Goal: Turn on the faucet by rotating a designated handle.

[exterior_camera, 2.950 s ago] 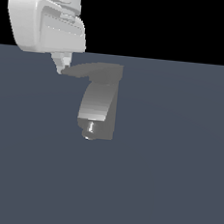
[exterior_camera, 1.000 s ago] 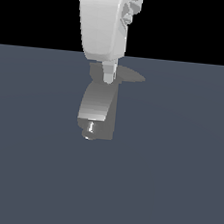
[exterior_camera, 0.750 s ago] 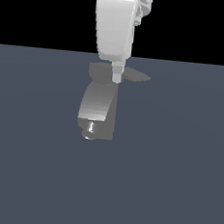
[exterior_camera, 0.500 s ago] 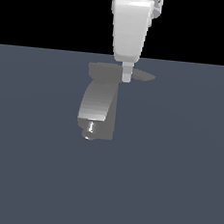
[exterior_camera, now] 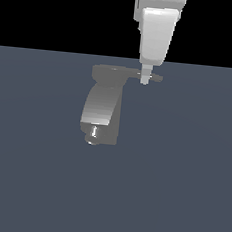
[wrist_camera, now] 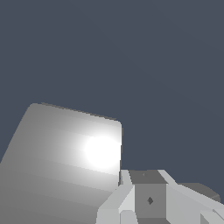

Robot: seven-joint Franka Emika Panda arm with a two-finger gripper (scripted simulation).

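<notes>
The faucet (exterior_camera: 104, 107) is a grey blocky body with a shiny curved spout and a bright nozzle tip (exterior_camera: 94, 132). In the wrist view its lit surface (wrist_camera: 65, 162) fills the lower part of the picture. The handle (exterior_camera: 157, 78), a thin dark lever, reaches from the faucet's top toward the exterior view's right. My white gripper (exterior_camera: 145, 79) comes straight down onto the handle near its tip. Its fingers (wrist_camera: 148, 199) look closed together, holding nothing, and touch the lever.
A flat dark blue-grey floor (exterior_camera: 181, 184) spreads around the faucet. Black background sits above the horizon line. No other objects show.
My gripper has slid toward the exterior view's right. The handle has swung with it, from pointing left to pointing right.
</notes>
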